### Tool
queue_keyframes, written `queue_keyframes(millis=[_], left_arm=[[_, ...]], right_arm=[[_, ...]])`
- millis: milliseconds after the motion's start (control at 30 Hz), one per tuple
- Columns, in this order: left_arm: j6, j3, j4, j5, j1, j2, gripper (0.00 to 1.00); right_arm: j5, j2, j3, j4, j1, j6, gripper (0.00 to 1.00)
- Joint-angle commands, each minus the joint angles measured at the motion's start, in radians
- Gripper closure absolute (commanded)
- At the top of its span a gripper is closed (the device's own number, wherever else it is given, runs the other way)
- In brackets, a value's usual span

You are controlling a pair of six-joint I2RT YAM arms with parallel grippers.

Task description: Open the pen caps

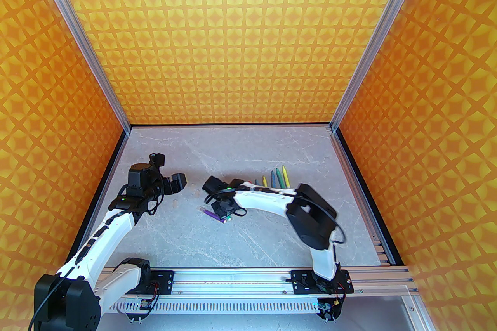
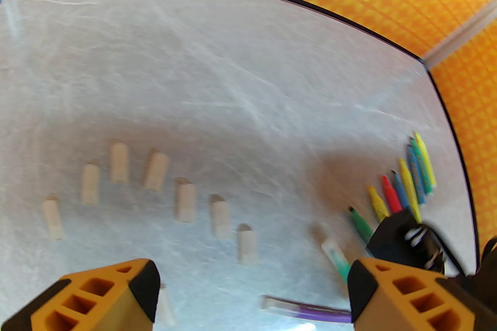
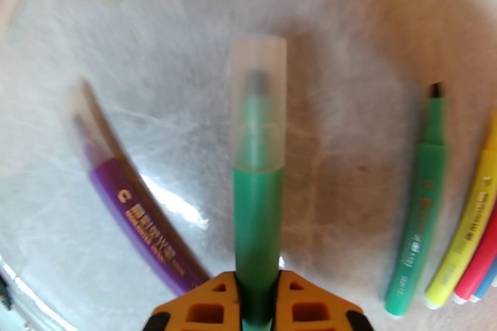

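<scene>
Green marker (image 3: 258,213) w/ clear cap (image 3: 258,89) on, I'm pinching its barrel in R gripper (image 3: 256,283), I'm holding L gripper (image 2: 252,283) spread wide near loose pen caps (image 2: 185,201), capped purple marker (image 3: 143,220) lying alongside.

Right wrist view: the capped green marker (image 3: 257,213) drops between the fingers of the right gripper (image 3: 257,283), its tail hidden there and cut by the bottom edge. The purple marker (image 3: 132,205) is all smear, its cap (image 3: 87,123) barely readable, its near end tucked behind a finger. The yellow marker (image 3: 466,228) runs off the right edge.

Left wrist: the left gripper (image 2: 252,283) has both fingers (image 2: 97,294) chopped by the bottom edge. The pen caps (image 2: 185,201) are soft with blur, one half hidden behind the left finger.

From above, those caps are too faint to pick out on the table (image 1: 271,236).
</scene>
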Motion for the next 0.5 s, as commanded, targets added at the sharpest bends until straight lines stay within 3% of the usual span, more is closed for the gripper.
queue_keyframes(millis=[0,267,467], left_arm=[[-0.022,0.0,0.04,0.149,0.004,0.023,0.17],[-0.091,-0.002,0.158,0.392,0.001,0.073,0.2],[-0.128,-0.002,0.225,0.477,-0.028,0.088,0.21]], right_arm=[[-0.073,-0.114,-0.059,0.151,-0.019,-0.036,0.98],[-0.175,-0.216,-0.08,0.258,-0.021,-0.121,0.99],[-0.226,-0.239,-0.083,0.308,-0.021,-0.15,0.99]])
